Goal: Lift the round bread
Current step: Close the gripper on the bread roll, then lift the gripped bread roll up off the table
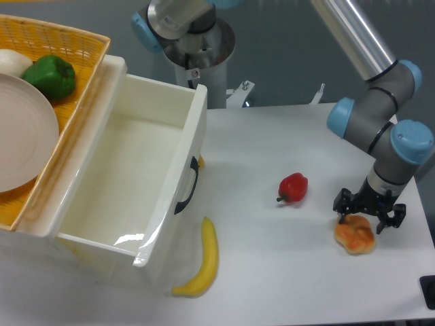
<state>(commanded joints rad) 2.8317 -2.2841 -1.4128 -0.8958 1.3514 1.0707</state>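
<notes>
The round bread (355,237), a small golden-orange lumpy bun, lies on the white table near the right front. My gripper (368,219) is open and hangs right over the bun's far edge, its dark fingers spread to either side of the top of the bread. Whether the fingertips touch the bun I cannot tell. Nothing is held.
A red pepper (293,187) lies left of the bun. A yellow banana (203,259) rests by the open white drawer (163,170). At the back left a yellow basket (81,75) holds a green pepper (50,75) and a plate (24,132). The table's right edge is close to the bun.
</notes>
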